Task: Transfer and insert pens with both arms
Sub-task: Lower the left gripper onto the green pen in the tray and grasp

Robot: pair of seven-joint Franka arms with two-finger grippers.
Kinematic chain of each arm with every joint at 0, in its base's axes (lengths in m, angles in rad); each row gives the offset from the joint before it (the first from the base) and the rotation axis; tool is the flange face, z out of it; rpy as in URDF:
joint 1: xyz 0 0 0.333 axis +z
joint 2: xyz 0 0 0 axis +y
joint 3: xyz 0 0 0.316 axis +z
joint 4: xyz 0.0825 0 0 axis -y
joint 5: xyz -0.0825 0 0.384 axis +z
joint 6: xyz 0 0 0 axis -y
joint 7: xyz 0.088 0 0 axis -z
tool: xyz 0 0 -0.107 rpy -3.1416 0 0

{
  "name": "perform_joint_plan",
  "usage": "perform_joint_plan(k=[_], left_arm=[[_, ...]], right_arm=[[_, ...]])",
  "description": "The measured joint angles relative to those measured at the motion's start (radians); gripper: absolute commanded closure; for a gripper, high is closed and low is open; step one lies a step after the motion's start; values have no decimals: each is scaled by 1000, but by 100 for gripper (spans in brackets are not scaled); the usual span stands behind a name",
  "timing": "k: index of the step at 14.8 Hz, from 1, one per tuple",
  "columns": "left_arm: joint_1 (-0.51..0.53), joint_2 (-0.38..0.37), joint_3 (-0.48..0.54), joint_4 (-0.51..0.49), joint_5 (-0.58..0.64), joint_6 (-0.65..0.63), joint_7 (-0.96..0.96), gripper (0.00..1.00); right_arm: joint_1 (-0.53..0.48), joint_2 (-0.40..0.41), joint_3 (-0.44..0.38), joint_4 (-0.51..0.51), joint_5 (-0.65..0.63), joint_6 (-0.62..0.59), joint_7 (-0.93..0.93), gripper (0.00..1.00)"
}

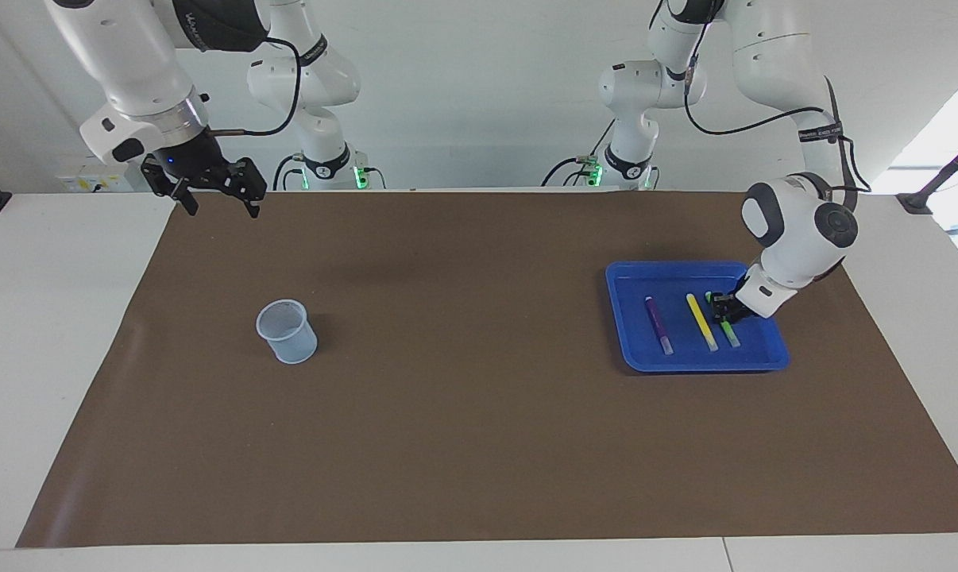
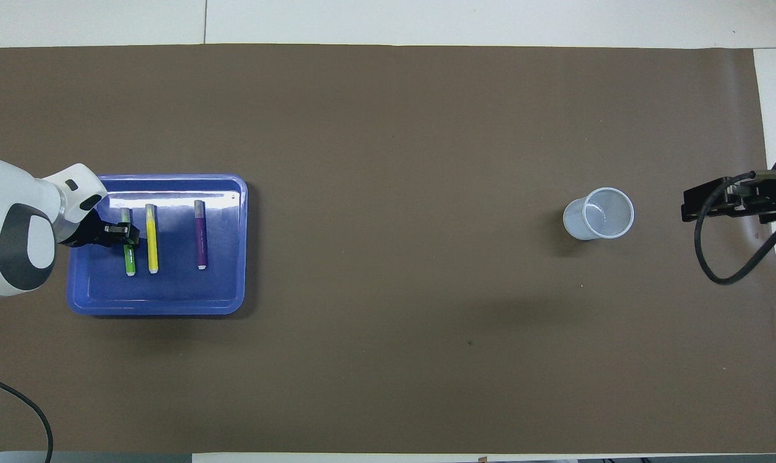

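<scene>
No text, label, brand or number can be read with certainty anywhere in the two views. The black sleeve [image 1: 209, 28] around the upper part of the right white jointed robot arm [image 1: 129, 71] carries pale lettering, and a black band [image 1: 819, 132] on the cable of the left white jointed robot arm [image 1: 797, 230] bears small white print, but neither can be made out. The slim purple marker pen [image 2: 201, 234] in the blue plastic tray [image 2: 156, 307] shows a fine line of print along its barrel, likewise too small to read.
</scene>
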Motion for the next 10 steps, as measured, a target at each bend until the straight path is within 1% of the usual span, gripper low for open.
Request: perform_joint_plan(k=[8, 10], left_arm=[[0, 0, 0, 2, 0, 2, -11, 100], [0, 0, 0, 17, 0, -20, -19, 100]], right_arm=[[0, 0, 0, 0, 0, 0, 0, 0], [0, 0, 0, 0, 0, 0, 0, 0]])
